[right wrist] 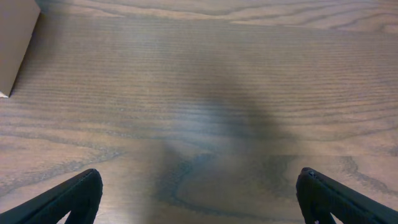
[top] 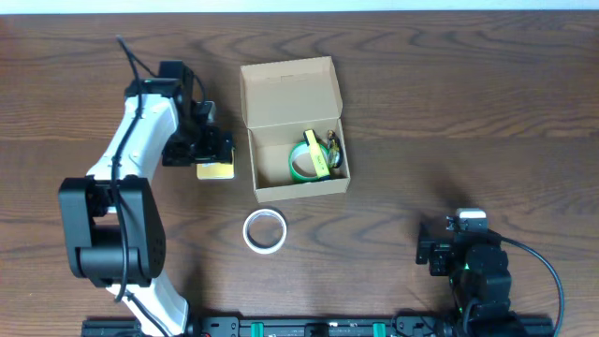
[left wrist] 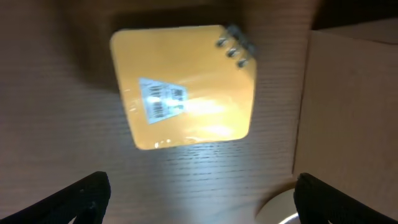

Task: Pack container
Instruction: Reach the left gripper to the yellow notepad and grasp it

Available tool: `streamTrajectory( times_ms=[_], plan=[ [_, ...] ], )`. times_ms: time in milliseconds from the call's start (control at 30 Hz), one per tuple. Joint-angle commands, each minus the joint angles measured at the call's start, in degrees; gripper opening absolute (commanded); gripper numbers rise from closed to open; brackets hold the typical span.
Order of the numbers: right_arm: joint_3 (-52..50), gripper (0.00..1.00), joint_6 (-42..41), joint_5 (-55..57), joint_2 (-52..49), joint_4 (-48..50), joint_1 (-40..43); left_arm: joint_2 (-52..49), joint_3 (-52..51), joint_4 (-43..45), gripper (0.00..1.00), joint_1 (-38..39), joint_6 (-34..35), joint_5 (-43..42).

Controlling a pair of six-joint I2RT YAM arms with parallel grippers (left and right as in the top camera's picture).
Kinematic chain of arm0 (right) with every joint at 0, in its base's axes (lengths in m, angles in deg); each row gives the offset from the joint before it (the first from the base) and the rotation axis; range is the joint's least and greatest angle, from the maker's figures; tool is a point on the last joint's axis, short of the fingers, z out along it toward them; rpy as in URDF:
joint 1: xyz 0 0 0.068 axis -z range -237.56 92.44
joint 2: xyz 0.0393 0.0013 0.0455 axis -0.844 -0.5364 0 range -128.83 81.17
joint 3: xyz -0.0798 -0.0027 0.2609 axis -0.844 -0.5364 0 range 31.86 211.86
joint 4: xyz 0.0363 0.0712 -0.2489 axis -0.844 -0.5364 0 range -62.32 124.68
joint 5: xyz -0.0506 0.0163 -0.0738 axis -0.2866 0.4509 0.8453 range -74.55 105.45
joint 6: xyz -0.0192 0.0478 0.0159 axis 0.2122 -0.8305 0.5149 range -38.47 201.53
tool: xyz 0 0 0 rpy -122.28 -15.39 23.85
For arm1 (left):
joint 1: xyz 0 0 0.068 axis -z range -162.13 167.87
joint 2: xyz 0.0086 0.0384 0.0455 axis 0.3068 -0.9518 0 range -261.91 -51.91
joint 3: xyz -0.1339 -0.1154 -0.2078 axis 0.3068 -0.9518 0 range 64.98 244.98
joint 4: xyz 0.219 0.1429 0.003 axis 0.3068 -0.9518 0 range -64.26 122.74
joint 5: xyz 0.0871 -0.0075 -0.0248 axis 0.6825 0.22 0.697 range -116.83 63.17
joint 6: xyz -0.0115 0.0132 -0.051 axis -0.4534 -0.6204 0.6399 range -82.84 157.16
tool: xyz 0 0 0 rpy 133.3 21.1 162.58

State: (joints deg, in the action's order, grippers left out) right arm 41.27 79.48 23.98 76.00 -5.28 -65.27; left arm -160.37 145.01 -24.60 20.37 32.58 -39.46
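The container (top: 290,98) is a tan cardboard box with its flap lid open toward the far side. Inside lie a green tape roll (top: 304,161) and a small yellow item (top: 316,154). A yellow square pad (top: 216,171) with a barcode label lies on the table just left of the box; in the left wrist view it (left wrist: 186,87) sits ahead of the fingers, with the box wall (left wrist: 348,106) to the right. My left gripper (top: 208,150) hovers over the pad, open and empty (left wrist: 199,199). My right gripper (top: 432,248) is open and empty near the front right (right wrist: 199,199).
A white tape roll (top: 265,230) lies on the table in front of the box; its edge shows in the left wrist view (left wrist: 280,208). A corner of the box shows at the top left of the right wrist view (right wrist: 15,37).
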Motion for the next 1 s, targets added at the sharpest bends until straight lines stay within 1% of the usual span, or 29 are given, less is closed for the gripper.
streamTrajectory(
  times_ms=[0, 67, 100, 167, 267, 367, 433, 633, 967],
  plan=[
    [-0.11, 0.99, 0.83, 0.00, 0.28, -0.09, 0.76, -0.85, 0.76, 1.03, 0.96, 2.91, -2.05, 5.44],
    [-0.11, 0.99, 0.83, 0.02, 0.28, -0.09, 0.76, -1.07, 0.74, 1.97, 1.00, 4.68, -0.94, 9.57],
    [-0.11, 0.99, 0.83, 0.00, 0.28, -0.09, 0.76, -1.07, 0.74, 3.13, 1.00, 5.55, 1.44, 13.27],
    [-0.11, 0.99, 0.83, 0.02, 0.28, -0.09, 0.76, -1.07, 0.74, 3.89, 0.95, 5.77, 4.83, 16.15],
    [-0.11, 0.99, 0.83, 0.00, 0.28, -0.09, 0.76, -1.07, 0.74, 4.76, 0.95, 5.53, 8.11, 17.51],
    [-0.11, 0.99, 0.83, 0.02, 0.28, -0.09, 0.76, -1.31, 0.70, 5.35, 0.95, 5.49, 9.53, 17.09],
    [-0.11, 0.99, 0.83, 0.00, 0.28, -0.09, 0.76, -2.32, 0.70, 5.35, 0.95, 5.40, 9.57, 15.43],
    [-0.11, 0.99, 0.83, 0.00, 0.28, -0.09, 0.76, -6.12, 0.70, 5.09, 0.95, 5.40, 9.55, 14.23],
    [-0.11, 0.99, 0.83, 0.00, 0.28, -0.09, 0.76, -8.44, 0.70, 6.21, 0.95, 4.74, 9.73, 11.54]
  ],
)
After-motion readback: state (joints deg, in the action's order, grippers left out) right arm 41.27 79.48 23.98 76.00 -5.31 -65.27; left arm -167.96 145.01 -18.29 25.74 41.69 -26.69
